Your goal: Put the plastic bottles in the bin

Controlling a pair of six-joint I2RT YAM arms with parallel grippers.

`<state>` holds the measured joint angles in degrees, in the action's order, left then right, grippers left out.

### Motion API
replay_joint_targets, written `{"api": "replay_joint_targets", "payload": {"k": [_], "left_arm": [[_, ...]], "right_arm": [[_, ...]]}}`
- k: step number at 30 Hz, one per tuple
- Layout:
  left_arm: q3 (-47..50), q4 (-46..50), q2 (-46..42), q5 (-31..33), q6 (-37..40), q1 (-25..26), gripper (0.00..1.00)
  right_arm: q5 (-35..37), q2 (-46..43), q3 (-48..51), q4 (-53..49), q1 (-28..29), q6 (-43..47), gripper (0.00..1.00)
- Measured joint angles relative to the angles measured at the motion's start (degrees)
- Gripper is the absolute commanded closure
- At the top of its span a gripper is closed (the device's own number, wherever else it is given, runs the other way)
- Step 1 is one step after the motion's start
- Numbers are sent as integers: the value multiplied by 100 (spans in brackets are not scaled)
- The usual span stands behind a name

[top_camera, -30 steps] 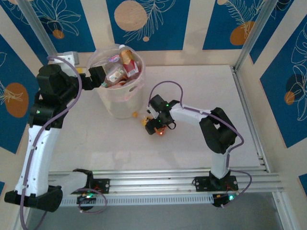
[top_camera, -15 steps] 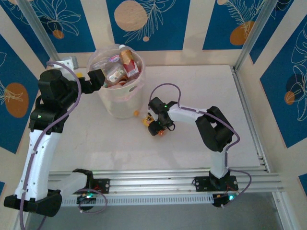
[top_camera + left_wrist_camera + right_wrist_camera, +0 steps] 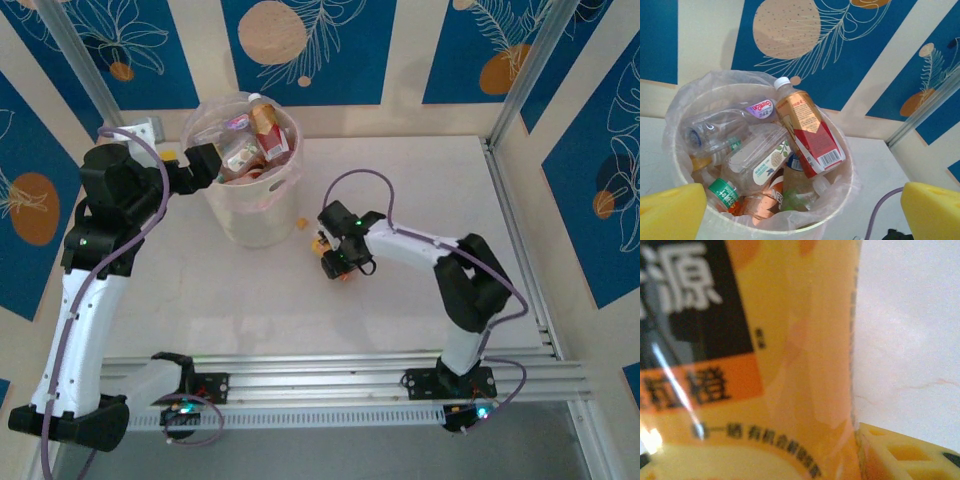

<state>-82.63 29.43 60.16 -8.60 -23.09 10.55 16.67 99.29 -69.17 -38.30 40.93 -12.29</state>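
The right gripper [image 3: 340, 263] has shifted right, away from the bin [image 3: 250, 215], jaws clamping an orange bottle [image 3: 790, 365]. The left gripper [image 3: 206, 160] hovers at the bin's rim, jaws wide.

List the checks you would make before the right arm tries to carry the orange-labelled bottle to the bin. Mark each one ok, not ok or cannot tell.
1. Orange-labelled bottle is at the right gripper: ok. The right wrist view has it close against a finger.
2. Grip is firm: cannot tell. How far the jaws have closed isn't visible.
3. Bin is upright on the table: ok.
4. Bin has room: not ok. Bottles are heaped to the rim, and the red-labelled bottle pokes above it.
5. Left gripper is out of the drop path: not ok. It hangs open at the bin's rim.
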Motion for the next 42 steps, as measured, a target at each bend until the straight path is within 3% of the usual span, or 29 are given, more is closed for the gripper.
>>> {"api": "replay_joint_targets", "payload": {"k": [7,18,28,42], "left_arm": [[0,-136,111,-444,-151,153,0],[-223,-560,1233,-1257,-234,1484,2],[-608,-1456,2009,-2166,-695,2017,13],[-992,-1698,2367,-2315,-833,2116,42]], "right_arm": [[256,-1657,35,-168,4,-214,56],[-59,-3515,155,485,37,-424,56],[-531,-3606,216,1158,39,-509,56],[-730,-3456,216,1366,114,-533,56]]}}
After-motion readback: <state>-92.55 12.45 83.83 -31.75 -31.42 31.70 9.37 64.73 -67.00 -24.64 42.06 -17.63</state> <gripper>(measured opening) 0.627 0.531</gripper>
